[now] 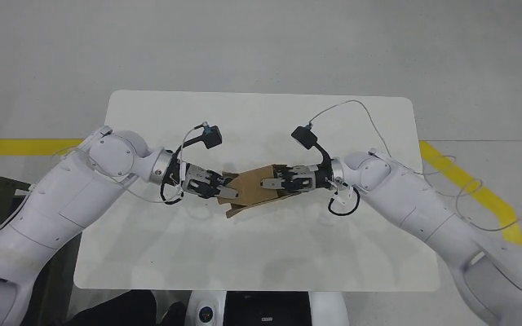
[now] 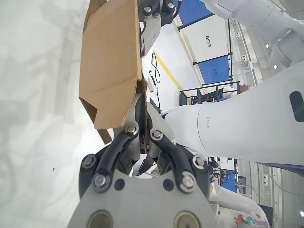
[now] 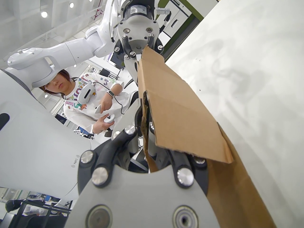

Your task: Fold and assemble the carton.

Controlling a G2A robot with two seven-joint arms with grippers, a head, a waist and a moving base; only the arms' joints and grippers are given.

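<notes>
White table (image 1: 342, 244) is sitting under all the action, and the half-flattened brown carton (image 1: 249, 192) is hanging over its middle, stretched between both arms. Left gripper (image 1: 223, 186) is pinching the cardboard at one end, right gripper (image 1: 274, 181) is clamping the opposite end, and loose flaps are sticking out.
</notes>
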